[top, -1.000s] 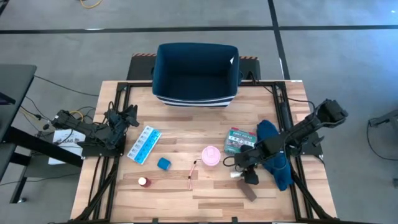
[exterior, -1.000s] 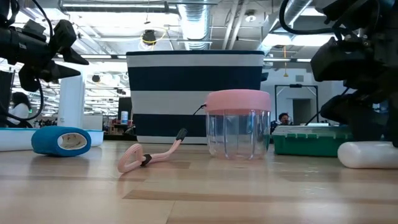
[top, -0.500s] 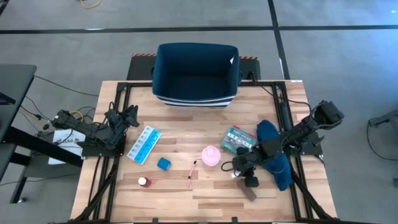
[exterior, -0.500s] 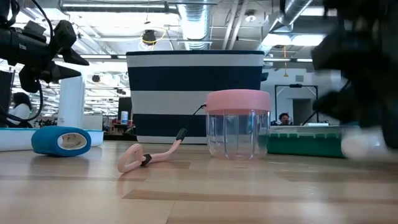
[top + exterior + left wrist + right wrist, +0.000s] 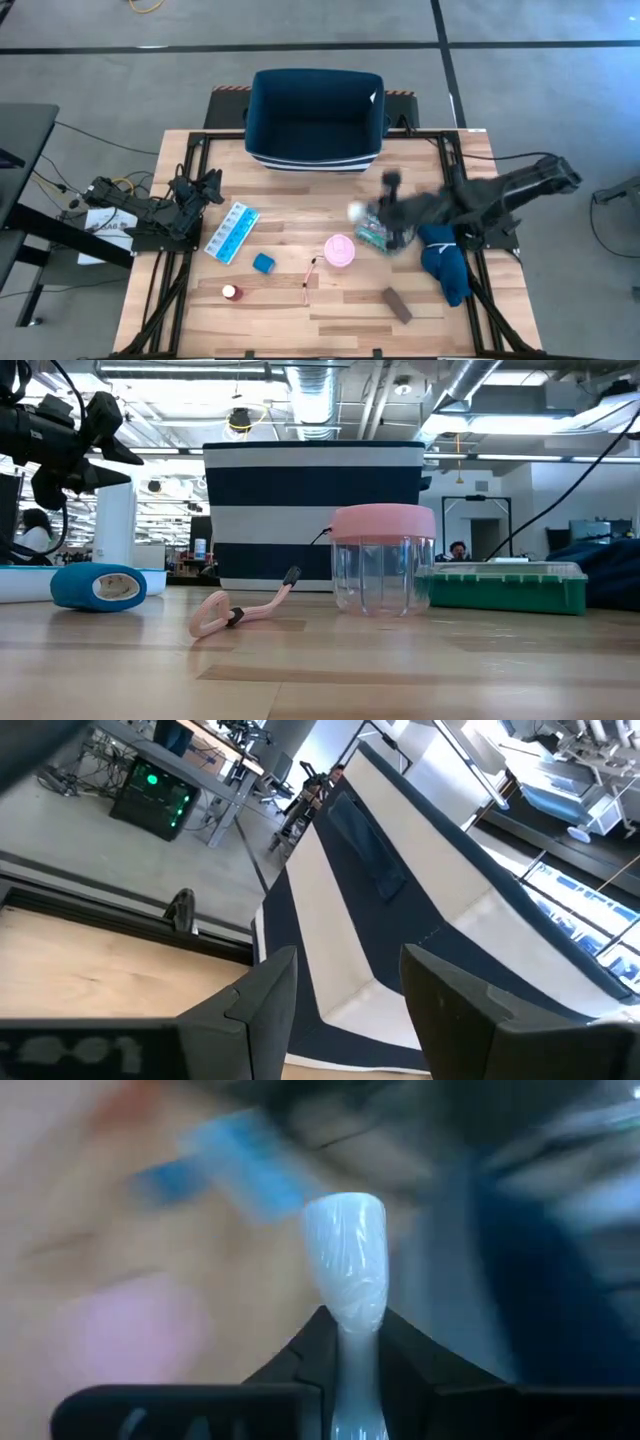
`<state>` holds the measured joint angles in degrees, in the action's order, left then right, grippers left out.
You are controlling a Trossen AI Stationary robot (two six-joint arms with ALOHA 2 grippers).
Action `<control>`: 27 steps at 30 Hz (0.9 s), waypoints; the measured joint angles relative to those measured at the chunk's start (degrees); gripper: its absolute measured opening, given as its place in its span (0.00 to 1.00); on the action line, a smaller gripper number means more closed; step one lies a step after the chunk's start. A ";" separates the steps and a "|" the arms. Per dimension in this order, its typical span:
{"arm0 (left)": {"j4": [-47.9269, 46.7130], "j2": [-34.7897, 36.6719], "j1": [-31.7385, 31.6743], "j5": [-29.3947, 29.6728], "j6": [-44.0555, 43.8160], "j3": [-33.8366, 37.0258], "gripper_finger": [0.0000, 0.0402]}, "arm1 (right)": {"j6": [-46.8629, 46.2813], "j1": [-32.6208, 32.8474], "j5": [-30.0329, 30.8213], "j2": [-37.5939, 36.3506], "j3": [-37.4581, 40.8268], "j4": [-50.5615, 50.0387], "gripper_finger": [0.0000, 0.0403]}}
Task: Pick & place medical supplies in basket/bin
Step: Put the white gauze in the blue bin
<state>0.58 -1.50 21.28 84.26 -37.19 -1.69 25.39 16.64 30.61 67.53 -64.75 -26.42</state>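
The right gripper sits right of centre in the high view, over the green first-aid box, and its arm reaches in from the right edge. In the right wrist view its jaws are clamped on a white wrapped tube, which stands up between the two dark fingers; the same white item shows as a pale blur just left of the gripper in the high view. The left gripper waits at the left edge of the table, jaws apart, as the left wrist view shows. The navy bin stands at the upper centre of the high view, on the far edge of the wooden table. The light-blue pill organiser lies left of centre, with the blue cube and the small red-white bottle below it. The pink-lidded clear cup stands at centre, beside a thin pink strap. The brown bar lies at the lower right, and the dark-blue cloth at the right edge.
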 joint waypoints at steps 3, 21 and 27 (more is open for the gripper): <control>-0.05 0.01 0.00 -0.59 -0.16 0.00 0.42 | 11.63 -7.52 5.26 -1.84 -0.42 17.66 0.09; -0.22 0.00 0.02 -1.02 -0.78 0.04 0.42 | -7.76 -51.66 -32.39 21.23 -3.10 28.20 0.14; -0.24 0.01 0.02 -1.17 -0.64 0.04 0.42 | -5.62 -50.16 -32.30 27.79 -10.52 22.87 0.23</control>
<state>0.34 -1.48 21.30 83.09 -37.83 -1.65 19.77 -33.52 -1.70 95.31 -75.27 -3.55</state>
